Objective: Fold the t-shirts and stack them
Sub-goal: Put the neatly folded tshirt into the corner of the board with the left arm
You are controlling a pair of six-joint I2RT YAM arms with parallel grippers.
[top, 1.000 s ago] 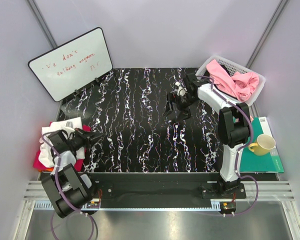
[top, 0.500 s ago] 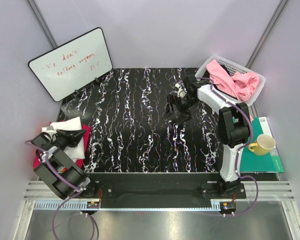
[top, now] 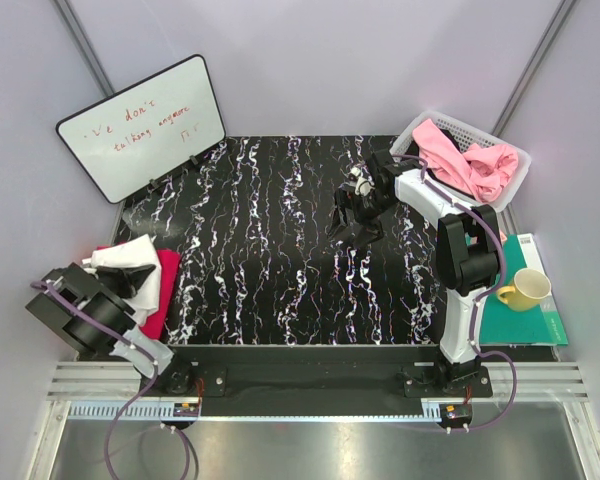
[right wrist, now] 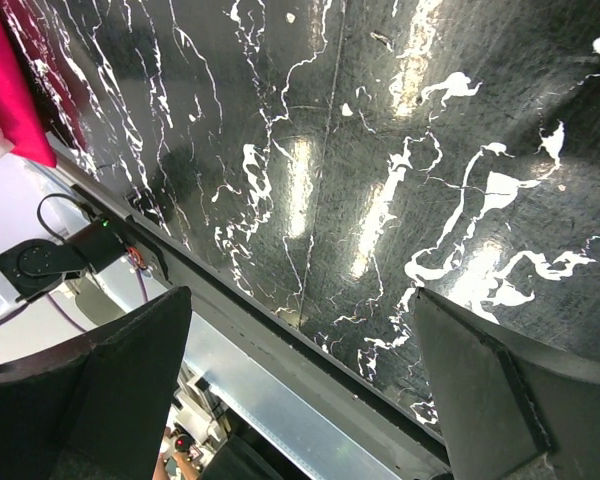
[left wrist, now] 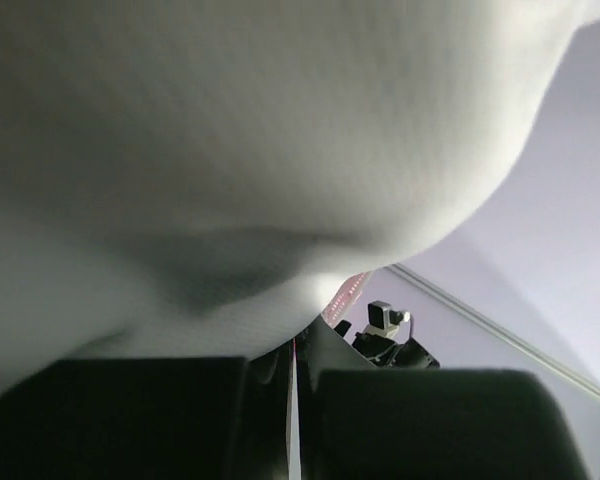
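Pink t-shirts lie heaped in the basket, just behind-right of the right gripper, jaws gaping over the table; we judge that arm nearer. Left gripper, jaws shut, rests against the white t-shirt atop the magenta t-shirt, far left.

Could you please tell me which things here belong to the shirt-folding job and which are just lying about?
Job: folded white cloth t-shirt; magenta-red cloth t-shirt beneath it; crumpled pink cloth t-shirts.
Lying about: white plastic mesh basket; white rectangular whiteboard; yellow handled mug; flat teal mat.
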